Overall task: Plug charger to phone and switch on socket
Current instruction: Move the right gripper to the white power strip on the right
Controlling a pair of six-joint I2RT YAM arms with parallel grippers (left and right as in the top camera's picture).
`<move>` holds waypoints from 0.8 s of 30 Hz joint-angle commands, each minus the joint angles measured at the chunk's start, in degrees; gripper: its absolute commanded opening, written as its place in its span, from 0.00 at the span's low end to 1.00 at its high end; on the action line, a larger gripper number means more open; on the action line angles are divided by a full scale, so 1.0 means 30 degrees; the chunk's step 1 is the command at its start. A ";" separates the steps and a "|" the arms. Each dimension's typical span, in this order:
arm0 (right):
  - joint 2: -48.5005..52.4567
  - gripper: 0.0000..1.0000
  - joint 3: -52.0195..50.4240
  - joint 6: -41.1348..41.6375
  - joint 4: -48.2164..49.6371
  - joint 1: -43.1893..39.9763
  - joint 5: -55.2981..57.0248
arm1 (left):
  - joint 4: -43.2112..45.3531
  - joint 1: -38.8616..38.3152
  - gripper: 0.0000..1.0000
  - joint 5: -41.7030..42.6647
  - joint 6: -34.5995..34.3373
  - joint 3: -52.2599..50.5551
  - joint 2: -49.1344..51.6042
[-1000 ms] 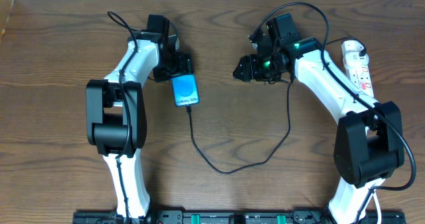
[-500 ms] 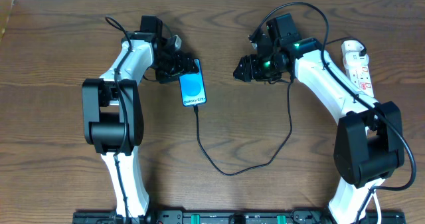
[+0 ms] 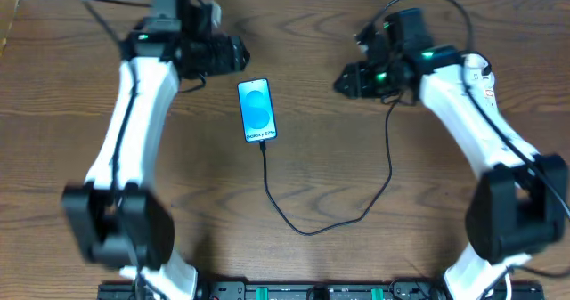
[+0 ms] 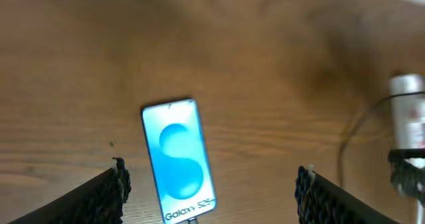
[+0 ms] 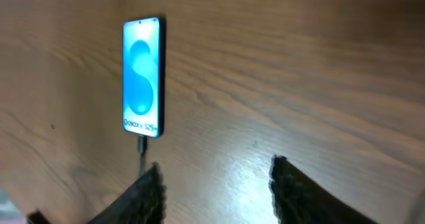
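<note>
Looking down on the wood counter (image 3: 214, 202): my arms are the biggest things on it. The left arm (image 3: 134, 113) runs up the 9 o'clock side and the right arm (image 3: 468, 113) up the 3 o'clock side.

Socket (image 3: 487, 79) sits at 2 o'clock on the counter, mostly hidden under my right arm. Only a white end with red marks shows, and I can't read the switch state.

Left hand (image 3: 233, 54) hovers at 11 o'clock of the phone, released. Its fingers (image 4: 109, 191) are spread wide in the wrist view with nothing gripped, and the phone is on the counter below.

Right hand (image 3: 344, 80) hovers at 2 o'clock of the phone, well apart from it, also released. Both fingers (image 5: 149, 194) are apart with bare wood in the gap.

Phone (image 3: 256, 111) lies flat at 12 o'clock of counter centre, between the two hands and touching neither. Screen is up and lit blue, text end toward 6 o'clock.

Charger (image 3: 307, 231): the black cable meets the phone's 6 o'clock edge and looks seated. It drops toward 6, loops round toward 3, then climbs toward 12 and goes out of sight under my right hand. I can't see its far end.
</note>
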 commanded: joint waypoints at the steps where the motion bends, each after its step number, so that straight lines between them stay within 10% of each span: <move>1: -0.2084 0.30 0.0153 -0.0393 -0.0736 -0.1625 0.1158 | -0.0415 0.0095 0.82 -0.0262 0.0262 0.0175 -0.1217; 7: -0.3541 0.01 0.0153 -0.0386 -0.2164 -0.5340 0.2361 | -0.0619 0.0087 0.82 -0.0262 0.0255 0.0175 -0.1923; 24: -0.1049 0.01 0.0131 -0.0248 -0.1778 -1.4003 0.2288 | -0.0685 0.0087 0.82 -0.0270 0.0262 0.0153 -0.1916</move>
